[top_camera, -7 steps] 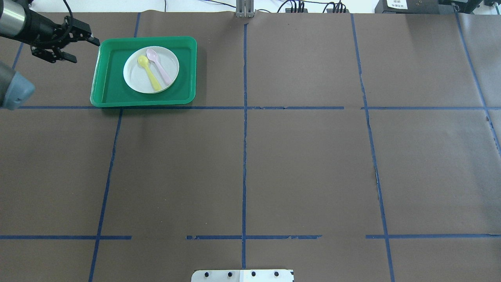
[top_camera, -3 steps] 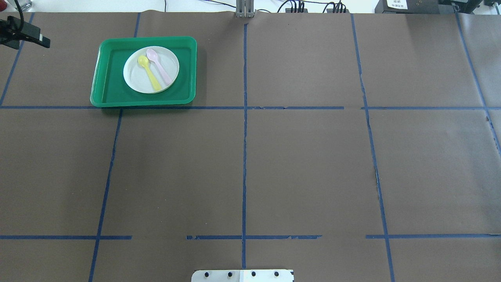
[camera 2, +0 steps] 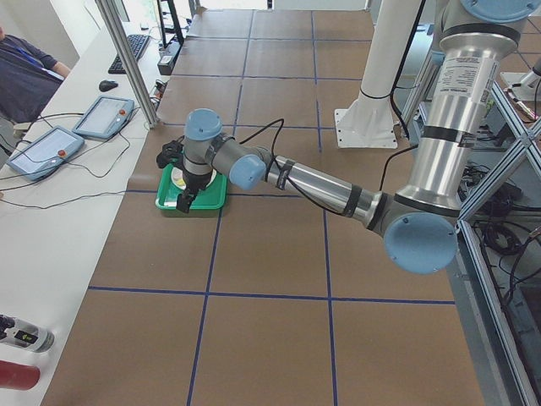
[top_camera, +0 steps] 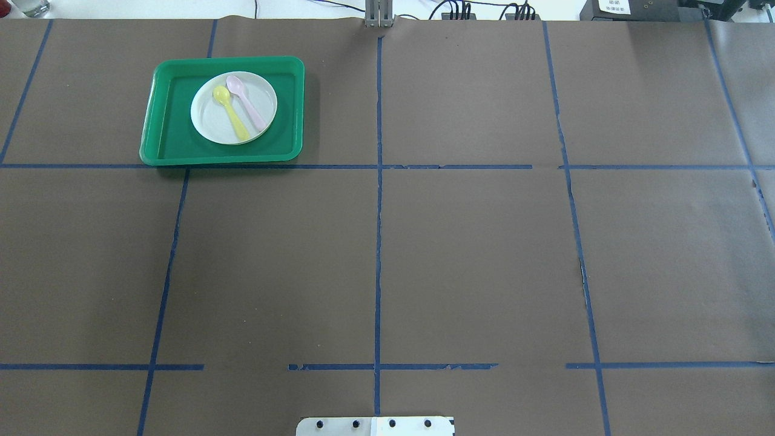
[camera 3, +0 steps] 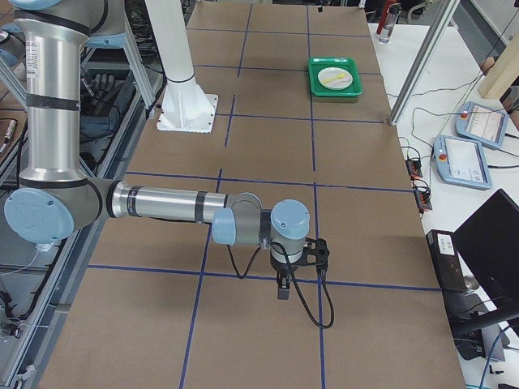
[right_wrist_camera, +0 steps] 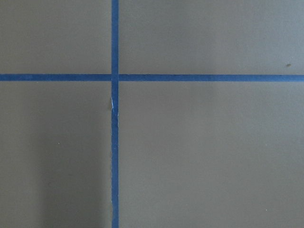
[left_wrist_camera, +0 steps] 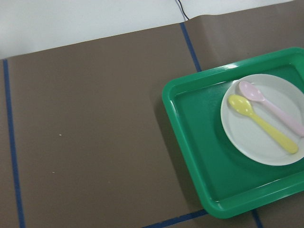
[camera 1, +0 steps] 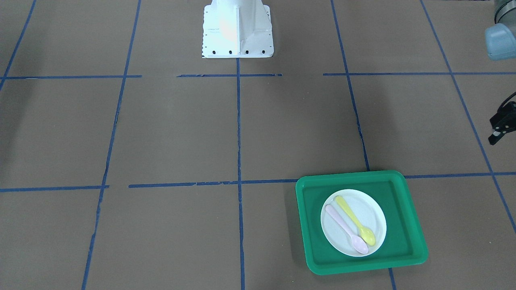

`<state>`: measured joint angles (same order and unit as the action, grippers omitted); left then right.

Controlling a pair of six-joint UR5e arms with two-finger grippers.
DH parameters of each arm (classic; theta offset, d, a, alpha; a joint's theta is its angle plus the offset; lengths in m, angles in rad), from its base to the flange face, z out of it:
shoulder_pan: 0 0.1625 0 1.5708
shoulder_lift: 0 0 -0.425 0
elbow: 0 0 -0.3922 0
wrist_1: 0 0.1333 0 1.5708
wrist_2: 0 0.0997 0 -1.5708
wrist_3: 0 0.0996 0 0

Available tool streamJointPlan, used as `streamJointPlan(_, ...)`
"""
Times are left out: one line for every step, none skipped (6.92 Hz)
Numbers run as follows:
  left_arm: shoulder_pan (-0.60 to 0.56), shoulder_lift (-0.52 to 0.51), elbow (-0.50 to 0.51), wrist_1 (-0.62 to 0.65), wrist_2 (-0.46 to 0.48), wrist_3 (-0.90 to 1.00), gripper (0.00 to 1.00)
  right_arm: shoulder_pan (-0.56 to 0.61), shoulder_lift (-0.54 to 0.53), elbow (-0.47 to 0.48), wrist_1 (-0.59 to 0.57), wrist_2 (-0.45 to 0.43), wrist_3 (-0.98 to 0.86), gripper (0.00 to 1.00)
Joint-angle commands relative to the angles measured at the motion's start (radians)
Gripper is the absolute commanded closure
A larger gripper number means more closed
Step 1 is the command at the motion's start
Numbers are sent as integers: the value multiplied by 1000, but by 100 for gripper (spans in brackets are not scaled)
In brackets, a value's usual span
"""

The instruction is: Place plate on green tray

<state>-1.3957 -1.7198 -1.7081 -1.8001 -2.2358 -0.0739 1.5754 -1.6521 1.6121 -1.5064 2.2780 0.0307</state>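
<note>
No text, number or brand can be read in any view. A white label [top_camera: 613,6] on a black box [top_camera: 657,9] beyond the table's far edge carries dark print, but it is too small and blurred to make out. The lit screens of the two pendants [camera 3: 485,123] on the side bench are likewise illegible.

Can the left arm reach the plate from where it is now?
Probably yes. The left gripper hangs beside the green tray with only bare table between them. On the plate lie just a yellow spoon and a pink spoon, so its rim is free.
</note>
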Motion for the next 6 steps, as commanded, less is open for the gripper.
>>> streamJointPlan(-78,159,16,27,-5,117,0,0,-2,0,0,0,0,0)
streamJointPlan(-100,202,9,56,-13,115,0,0,0,0,0,0,0,0)
streamJointPlan(-139,213,1,158,-40,115,0,0,-2,0,0,0,0,0)
streamJointPlan(-146,213,-8,232,-42,115,0,0,0,0,0,0,0,0)
streamJointPlan(-151,215,-8,272,-44,114,0,0,0,0,0,0,0,0)
streamJointPlan(-167,215,-8,297,-44,114,0,0,0,0,0,0,0,0)
